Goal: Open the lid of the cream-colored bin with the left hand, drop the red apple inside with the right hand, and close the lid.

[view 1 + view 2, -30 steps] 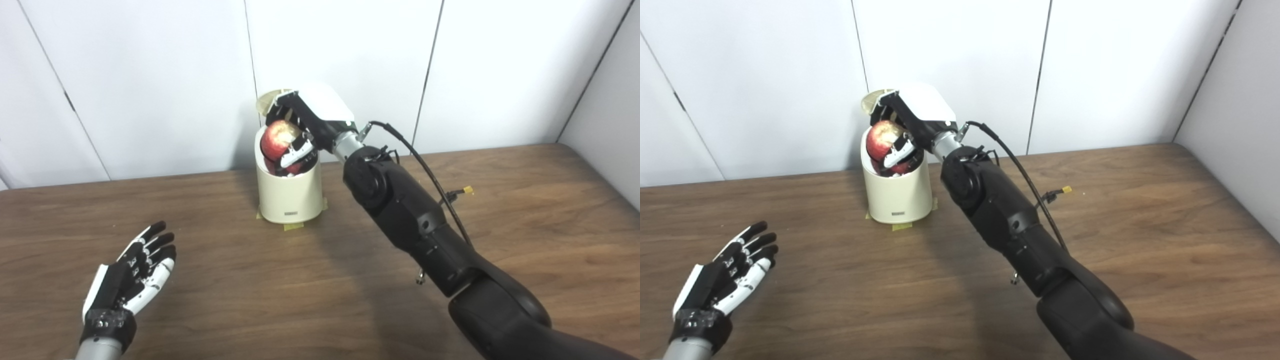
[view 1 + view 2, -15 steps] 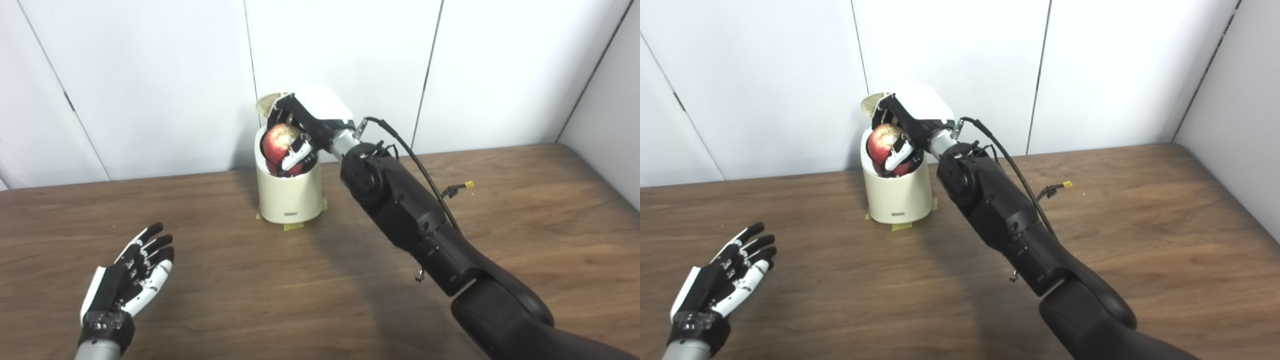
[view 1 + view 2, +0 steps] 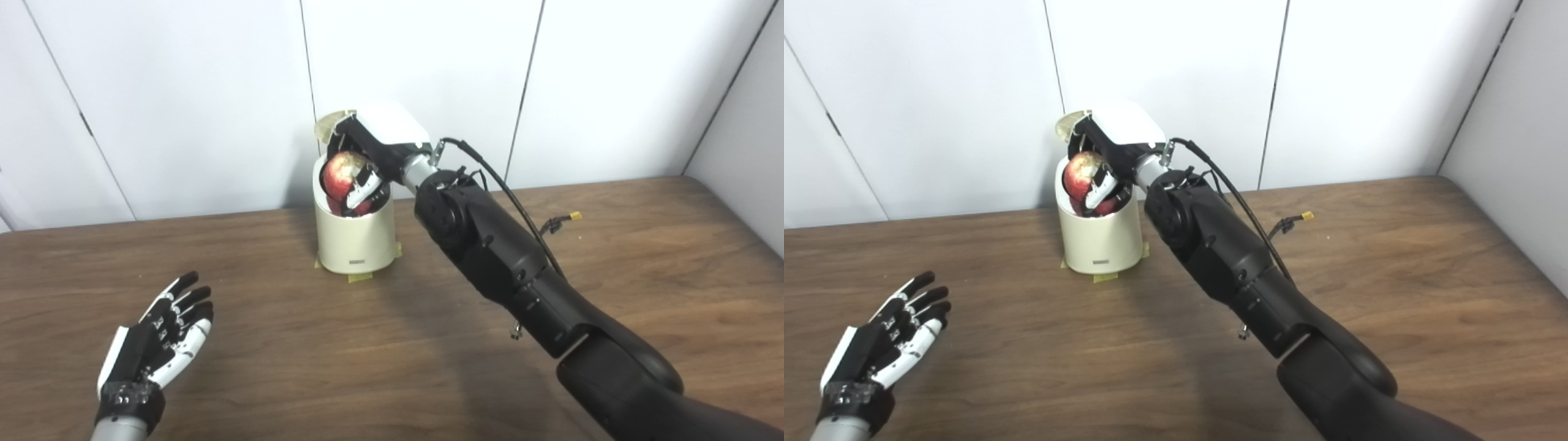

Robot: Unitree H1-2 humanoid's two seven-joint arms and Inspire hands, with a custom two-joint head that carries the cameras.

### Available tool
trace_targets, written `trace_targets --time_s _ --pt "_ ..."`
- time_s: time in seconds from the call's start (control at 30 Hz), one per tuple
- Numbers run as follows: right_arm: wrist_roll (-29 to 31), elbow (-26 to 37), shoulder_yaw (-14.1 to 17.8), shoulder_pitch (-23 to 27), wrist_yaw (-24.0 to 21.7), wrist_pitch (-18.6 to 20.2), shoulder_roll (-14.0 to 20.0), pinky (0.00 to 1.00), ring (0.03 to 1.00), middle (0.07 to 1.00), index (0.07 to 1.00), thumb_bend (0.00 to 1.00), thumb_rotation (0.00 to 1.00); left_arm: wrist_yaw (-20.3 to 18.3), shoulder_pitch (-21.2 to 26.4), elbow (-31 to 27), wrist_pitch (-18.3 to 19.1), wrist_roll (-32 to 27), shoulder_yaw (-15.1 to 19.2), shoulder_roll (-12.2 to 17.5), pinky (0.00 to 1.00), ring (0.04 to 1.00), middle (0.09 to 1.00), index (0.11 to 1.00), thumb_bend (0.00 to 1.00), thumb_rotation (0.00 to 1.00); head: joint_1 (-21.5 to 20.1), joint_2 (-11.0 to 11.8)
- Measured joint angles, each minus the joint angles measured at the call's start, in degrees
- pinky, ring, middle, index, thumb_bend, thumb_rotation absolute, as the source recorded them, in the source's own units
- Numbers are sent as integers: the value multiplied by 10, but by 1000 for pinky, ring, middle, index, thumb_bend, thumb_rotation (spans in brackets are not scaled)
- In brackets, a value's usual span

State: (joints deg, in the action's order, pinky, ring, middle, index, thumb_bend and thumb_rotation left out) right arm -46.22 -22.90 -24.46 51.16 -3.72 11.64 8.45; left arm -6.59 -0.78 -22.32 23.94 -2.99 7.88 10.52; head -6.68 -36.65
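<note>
At upper centre of the frame, I have my right hand (image 3: pixel 373 147) with its fingers (image 3: pixel 361 184) wrapped around the red apple (image 3: pixel 339 173) in the mouth of the cream bin (image 3: pixel 355 236), lid (image 3: pixel 326 125) up behind. Lower left, my left hand (image 3: pixel 156 337) hovers over the surface (image 3: pixel 275 355), fingers spread, holding nothing.

Bare lab setting: white panel walls (image 3: pixel 184 92), wooden table (image 3: pixel 367 343).

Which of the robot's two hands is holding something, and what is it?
The right hand, shut on the red apple over the open bin. The left hand hovers open and empty above the table.
</note>
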Motion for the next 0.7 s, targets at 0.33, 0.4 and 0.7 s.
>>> trace_targets --time_s 0.33,0.4,0.7 --pt "-4 0 -2 0 4 -7 2 708 700 695 616 696 124 0 -2 0 0 3 -2 0 861 844 858 907 333 223 2 -2" --pt "-5 0 -4 0 3 -7 2 728 742 745 685 783 137 0 -2 0 0 3 -2 0 863 843 855 904 330 207 1 -2" --pt "-6 1 -4 -1 -4 -5 5 779 850 848 821 812 170 0 -3 0 0 4 -2 0 852 830 846 901 328 184 2 -2"
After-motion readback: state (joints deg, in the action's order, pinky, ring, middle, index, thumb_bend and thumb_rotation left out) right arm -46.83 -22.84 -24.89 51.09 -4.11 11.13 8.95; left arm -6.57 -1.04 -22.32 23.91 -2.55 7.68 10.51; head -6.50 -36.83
